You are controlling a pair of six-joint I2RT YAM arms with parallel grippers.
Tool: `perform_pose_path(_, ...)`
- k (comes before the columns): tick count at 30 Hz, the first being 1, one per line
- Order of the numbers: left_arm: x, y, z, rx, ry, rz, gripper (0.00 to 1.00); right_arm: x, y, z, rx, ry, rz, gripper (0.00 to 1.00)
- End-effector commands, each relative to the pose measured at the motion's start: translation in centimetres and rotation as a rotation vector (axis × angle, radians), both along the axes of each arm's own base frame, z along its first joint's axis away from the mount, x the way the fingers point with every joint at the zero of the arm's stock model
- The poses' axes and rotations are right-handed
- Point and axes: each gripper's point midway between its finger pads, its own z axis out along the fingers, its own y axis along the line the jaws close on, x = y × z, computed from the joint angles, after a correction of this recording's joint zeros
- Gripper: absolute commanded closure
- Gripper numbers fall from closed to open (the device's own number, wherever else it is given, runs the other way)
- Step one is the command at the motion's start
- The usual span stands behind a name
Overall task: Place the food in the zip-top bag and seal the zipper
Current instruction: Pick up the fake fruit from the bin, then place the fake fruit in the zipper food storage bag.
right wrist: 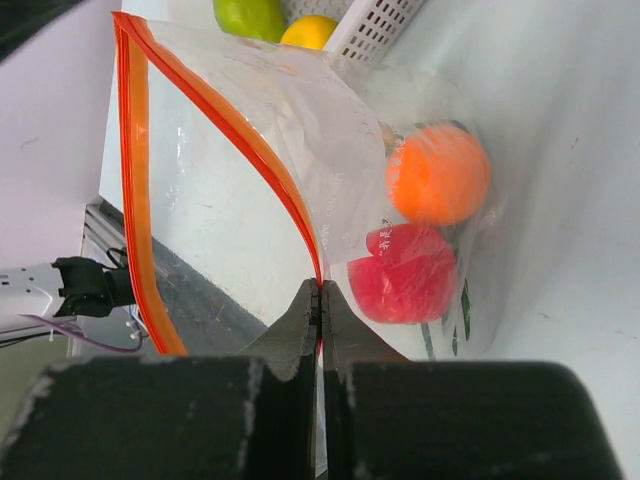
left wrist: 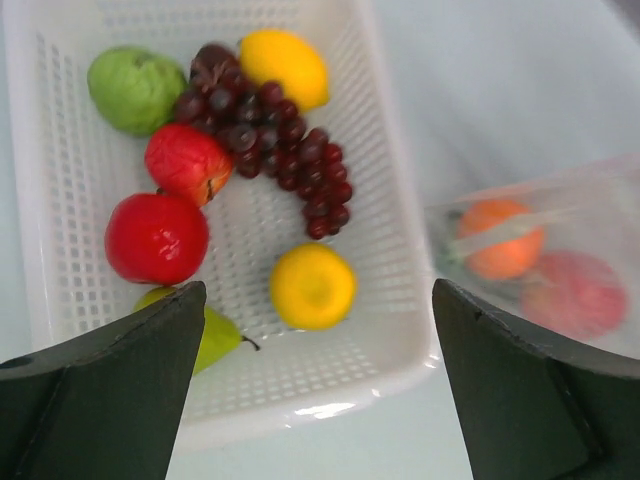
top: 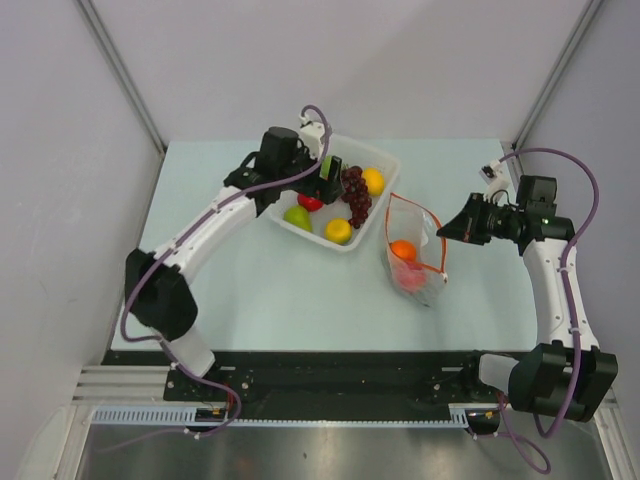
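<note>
The left gripper (left wrist: 318, 287) hangs above the white perforated plastic tray (left wrist: 260, 220), its jaws spread wide with nothing between them. In the left wrist view the tray fills the upper left of the frame. It holds a dark purple grape bunch (left wrist: 280, 130) running down its middle, with a yellow lemon (left wrist: 285, 65) at the top and a knobbly green fruit (left wrist: 135, 88) at the top left. Two red apples lie left of the grapes, the upper one (left wrist: 187, 162) touching them and the lower one (left wrist: 155, 238) just below it. A round yellow fruit (left wrist: 312, 287) lies near the tray's lower wall, and a green pear (left wrist: 215, 335) is partly hidden behind the left finger.

The clear floppy zip-top bag (right wrist: 300, 130) lies on the pale blue-green tabletop (top: 260, 290), just right of the tray in the overhead view. The right gripper (right wrist: 320, 295) is closed tight on the bag's thin orange-red zipper strip (right wrist: 135, 180), pinching one edge of the mouth. The two sides of the strip stand apart, so the mouth gapes. Inside the bag, an orange (right wrist: 437, 173) rests against a red fruit (right wrist: 405, 275) just below it in the right wrist view.
</note>
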Motion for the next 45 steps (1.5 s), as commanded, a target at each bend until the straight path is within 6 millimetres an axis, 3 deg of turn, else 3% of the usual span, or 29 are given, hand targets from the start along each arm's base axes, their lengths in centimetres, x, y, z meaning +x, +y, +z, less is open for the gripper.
perform_pose_path(1, 2.7, 1.5, -6.8, 0.179, 0.060, -0.009, 0.04, 0.4, 0.0, 0.7, 0.001, -0.033, 0.017, 1.00)
perform_pose_path(4, 3.1, 1.0, -9.4, 0.210, 0.126, -0.050, 0.06, 0.4, -0.1, 0.5, -0.004, -0.030, 0.014, 1.00)
perform_pose_path(10, 1.7, -1.2, -14.6, 0.208, 0.270, -0.129, 0.00, 0.5, -0.1, 0.1, -0.001, -0.013, 0.011, 1.00)
perform_pose_path(20, 2.0, -3.3, -18.2, 0.170, 0.344, -0.137, 0.04, 0.7, -0.1, 0.0, -0.007, -0.010, 0.010, 1.00)
perform_pose_path(24, 1.4, -3.8, -18.7, 0.165, 0.376, -0.171, 0.16, 0.6, 0.0, 0.0, -0.004, -0.006, 0.012, 1.00)
perform_pose_path(29, 1.8, -3.3, -14.8, 0.132, 0.322, -0.175, 0.39, 0.7, 0.2, 0.2, -0.002, -0.013, 0.013, 1.00)
perform_pose_path(30, 1.9, -3.1, -11.9, 0.107, 0.262, -0.167, 0.41, 0.7, 0.3, 0.2, -0.002, -0.014, 0.016, 1.00)
perform_pose_path(32, 2.1, -3.1, -9.0, 0.071, 0.187, -0.158, 0.45, 0.6, 0.4, 0.0, -0.001, -0.010, 0.019, 1.00)
perform_pose_path(33, 1.8, -3.0, -5.4, 0.031, 0.121, -0.154, 0.49, 0.6, 0.6, 0.0, -0.002, -0.012, 0.024, 1.00)
perform_pose_path(36, 0.8, -4.0, 0.5, -0.068, 0.025, -0.160, 0.51, 0.7, 0.8, 0.1, -0.004, -0.020, 0.025, 1.00)
perform_pose_path(37, 0.1, -4.3, 3.9, -0.111, -0.036, -0.171, 0.51, 0.7, 0.9, 0.1, -0.003, -0.018, 0.027, 1.00)
perform_pose_path(40, -2.7, -6.3, 8.8, -0.163, -0.130, -0.229, 0.51, 0.8, 0.9, 0.5, -0.005, -0.027, 0.024, 1.00)
perform_pose_path(43, -5.5, -8.8, 11.0, -0.158, -0.198, -0.303, 0.50, 0.8, 1.0, 1.0, -0.002, -0.037, 0.021, 1.00)
perform_pose_path(45, -7.2, -10.6, 11.1, -0.129, -0.231, -0.351, 0.50, 0.9, 1.1, 1.3, 0.000, -0.043, 0.019, 1.00)
